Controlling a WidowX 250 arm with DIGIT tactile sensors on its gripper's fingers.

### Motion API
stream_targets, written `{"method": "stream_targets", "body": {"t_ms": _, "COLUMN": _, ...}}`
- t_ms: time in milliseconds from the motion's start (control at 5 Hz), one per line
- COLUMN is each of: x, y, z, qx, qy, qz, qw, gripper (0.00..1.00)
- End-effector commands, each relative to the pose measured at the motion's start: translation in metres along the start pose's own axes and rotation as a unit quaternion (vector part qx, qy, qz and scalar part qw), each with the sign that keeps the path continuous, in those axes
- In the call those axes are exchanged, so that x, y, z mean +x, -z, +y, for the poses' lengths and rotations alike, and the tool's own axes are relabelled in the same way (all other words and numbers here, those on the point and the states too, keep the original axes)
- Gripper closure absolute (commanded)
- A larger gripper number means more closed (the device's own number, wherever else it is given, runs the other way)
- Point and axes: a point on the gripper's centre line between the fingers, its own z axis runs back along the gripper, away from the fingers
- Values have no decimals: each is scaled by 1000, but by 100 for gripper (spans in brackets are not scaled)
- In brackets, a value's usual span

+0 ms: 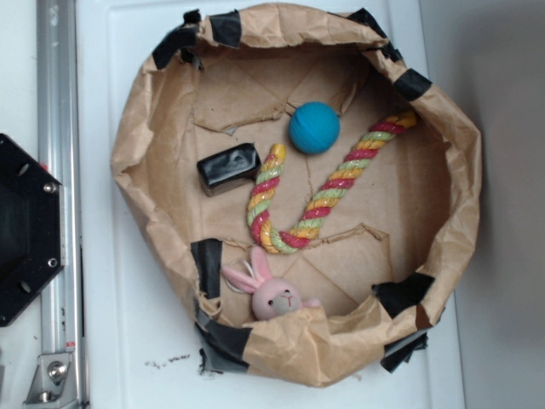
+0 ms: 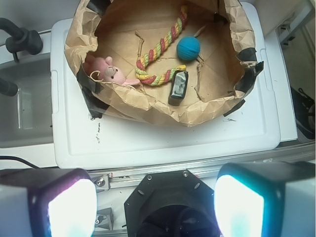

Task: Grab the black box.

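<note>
The black box (image 1: 228,168) is a small glossy block lying on the floor of a brown paper-lined basin (image 1: 430,230), left of centre. In the wrist view the black box (image 2: 178,87) lies near the basin's near wall. My gripper (image 2: 155,207) is open, its two glowing pads (image 2: 73,207) wide apart at the bottom of the wrist view. It hovers over the robot's base, well short of the basin, with nothing between the fingers. The exterior view does not show the gripper.
Inside the basin lie a blue ball (image 1: 313,127), a striped rope toy (image 1: 324,192) and a pink bunny (image 1: 272,294). The basin sits on a white lid (image 2: 163,140). A black hexagonal plate (image 1: 25,230) and a metal rail (image 1: 58,196) stand to the left.
</note>
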Motion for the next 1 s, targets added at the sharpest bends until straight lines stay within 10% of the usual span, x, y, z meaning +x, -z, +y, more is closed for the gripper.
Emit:
{"method": "stream_targets", "body": {"t_ms": 0, "x": 0, "y": 0, "z": 0, "qx": 0, "qy": 0, "qz": 0, "qw": 1000, "gripper": 0}}
{"method": "stream_targets", "body": {"t_ms": 400, "x": 84, "y": 110, "z": 57, "qx": 2, "qy": -146, "qz": 47, "qw": 988, "gripper": 0}}
{"method": "stream_targets", "body": {"t_ms": 800, "x": 84, "y": 187, "z": 30, "qx": 56, "qy": -79, "qz": 147, "qw": 984, "gripper": 0}}
